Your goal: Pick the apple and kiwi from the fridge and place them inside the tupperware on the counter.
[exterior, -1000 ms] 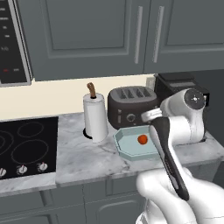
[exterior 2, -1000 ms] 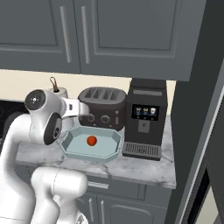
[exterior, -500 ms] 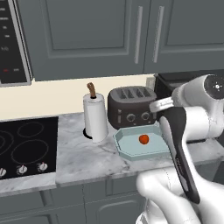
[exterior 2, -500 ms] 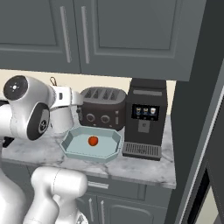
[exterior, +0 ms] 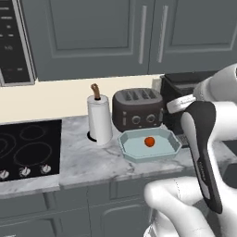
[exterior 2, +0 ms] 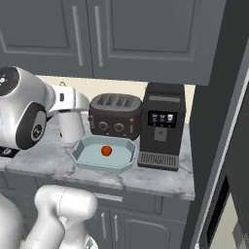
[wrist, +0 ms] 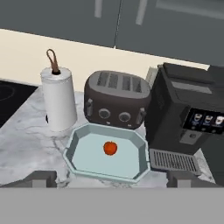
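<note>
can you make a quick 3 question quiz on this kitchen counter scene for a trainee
1. True or false: the small round red-orange apple lies inside the shallow pale blue-green translucent tupperware.
2. Multiple choice: what stands directly behind the tupperware, against the wall? A) the white paper towel roll B) the dark four-slot toaster C) the black coffee machine
3. Fill in: the tupperware rests on the light grey marbled stone ____.

Key
1. True; the apple sits near the middle of the tupperware floor.
2. B; the roll is off to its left and the coffee machine off to its right.
3. counter
</note>
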Available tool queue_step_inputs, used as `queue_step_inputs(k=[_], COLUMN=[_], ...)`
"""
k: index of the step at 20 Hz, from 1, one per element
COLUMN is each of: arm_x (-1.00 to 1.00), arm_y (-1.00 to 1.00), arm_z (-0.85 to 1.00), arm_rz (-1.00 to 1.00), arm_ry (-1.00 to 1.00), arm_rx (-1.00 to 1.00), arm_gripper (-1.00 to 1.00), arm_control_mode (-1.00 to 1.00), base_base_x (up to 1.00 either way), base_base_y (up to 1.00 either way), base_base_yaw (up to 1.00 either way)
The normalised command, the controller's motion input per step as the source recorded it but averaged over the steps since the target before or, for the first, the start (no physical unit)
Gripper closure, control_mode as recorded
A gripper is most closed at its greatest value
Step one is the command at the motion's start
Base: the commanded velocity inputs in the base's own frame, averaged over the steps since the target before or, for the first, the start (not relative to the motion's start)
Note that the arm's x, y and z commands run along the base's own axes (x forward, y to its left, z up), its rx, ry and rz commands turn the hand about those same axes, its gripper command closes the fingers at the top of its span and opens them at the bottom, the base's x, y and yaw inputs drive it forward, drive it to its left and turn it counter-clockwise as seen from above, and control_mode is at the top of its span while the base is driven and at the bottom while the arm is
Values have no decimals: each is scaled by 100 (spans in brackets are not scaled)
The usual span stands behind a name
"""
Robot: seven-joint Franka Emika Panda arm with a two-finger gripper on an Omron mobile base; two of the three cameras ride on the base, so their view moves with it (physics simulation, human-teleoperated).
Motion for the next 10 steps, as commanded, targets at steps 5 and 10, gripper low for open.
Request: queue_step_inputs(k=[5,10], arm_x=[0,0], arm_y=[0,0], arm_z=[0,0], arm_rz=[0,0], arm_ry=[0,0], arm_rx=[0,0], arm_gripper=[-100,-100], arm_control_mode=[100,100], base_base_x=[-100,-100], base_base_y=[-2,-11], base_base_yaw=[0,0])
